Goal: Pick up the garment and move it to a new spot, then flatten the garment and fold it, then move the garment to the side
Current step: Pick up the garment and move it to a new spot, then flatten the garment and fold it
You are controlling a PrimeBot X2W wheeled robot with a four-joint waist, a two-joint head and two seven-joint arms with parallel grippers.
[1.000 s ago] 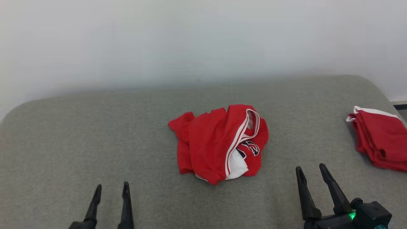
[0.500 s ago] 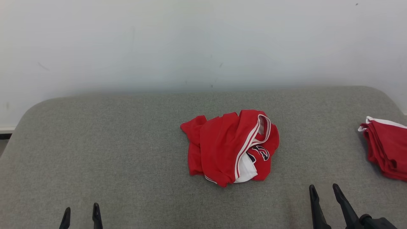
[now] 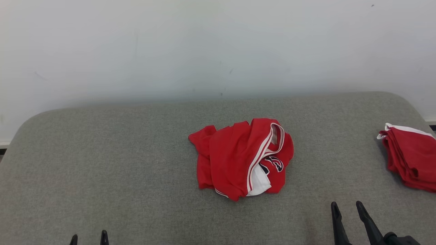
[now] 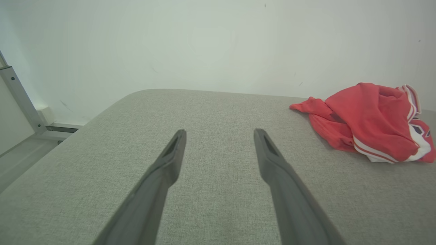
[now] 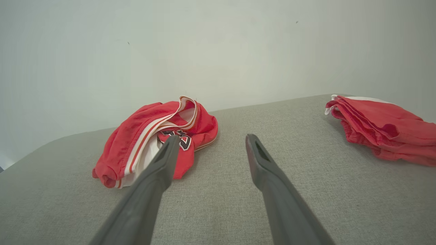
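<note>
Both claws stand wide open and hold nothing: the left gripper (image 3: 88, 235) low at the near left, the right gripper (image 3: 346, 205) at the near right, over the grey cushion (image 3: 119, 163). Beyond and between them, mid-cushion, the red garment (image 3: 242, 158) lies crumpled, well apart from both. It looks light, limp and probably slick; pinching the raised white-trimmed edge or a thick fold seems safer than a flat layer. A folded red pile (image 3: 410, 156) sits far right.

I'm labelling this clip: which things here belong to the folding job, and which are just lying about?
Job: crumpled red garment, mid-surface; left gripper; right gripper, both open.
Lying about: folded red pile at the right edge.
</note>
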